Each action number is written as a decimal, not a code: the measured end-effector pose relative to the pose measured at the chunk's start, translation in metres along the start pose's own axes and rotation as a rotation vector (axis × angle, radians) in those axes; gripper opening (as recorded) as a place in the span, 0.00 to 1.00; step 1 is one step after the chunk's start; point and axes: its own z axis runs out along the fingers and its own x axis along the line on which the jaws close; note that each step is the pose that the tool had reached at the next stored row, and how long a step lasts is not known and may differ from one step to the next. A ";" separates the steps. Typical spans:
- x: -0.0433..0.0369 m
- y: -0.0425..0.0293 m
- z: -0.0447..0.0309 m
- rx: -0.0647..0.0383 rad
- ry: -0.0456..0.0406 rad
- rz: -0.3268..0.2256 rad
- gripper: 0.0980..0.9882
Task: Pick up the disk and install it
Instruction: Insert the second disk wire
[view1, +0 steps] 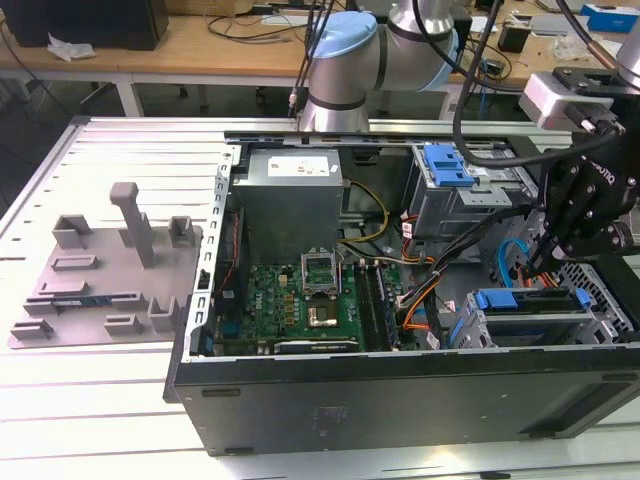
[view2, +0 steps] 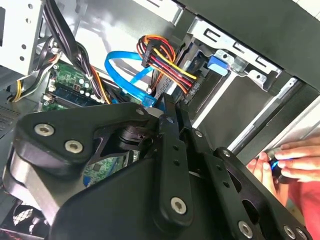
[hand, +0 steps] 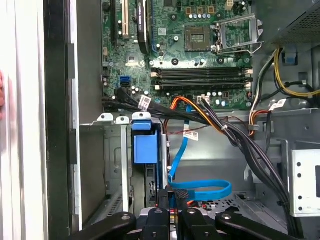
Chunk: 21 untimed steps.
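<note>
white slatted bench (view1: 110, 400) — open pc case (view1: 400, 400); disk (view1: 530, 303), blue-framed, seated in bay; jaws (view1: 540, 262) closed on something thin.

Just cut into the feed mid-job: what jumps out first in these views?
An open computer case lies on the table, green motherboard exposed. The black gripper hangs over the drive cage at the exterior view's right, where a disk in a blue frame sits. In the second wrist view, a person's hand shows at the case's edge beside the gripper's linkage.
</note>
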 end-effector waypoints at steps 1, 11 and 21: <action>0.0004 0.0000 0.0003 0.004 -0.0015 0.000 0.07; 0.0031 0.0023 0.0020 0.022 -0.0113 0.004 0.07; 0.0111 0.0051 0.0027 0.022 -0.0161 0.004 0.07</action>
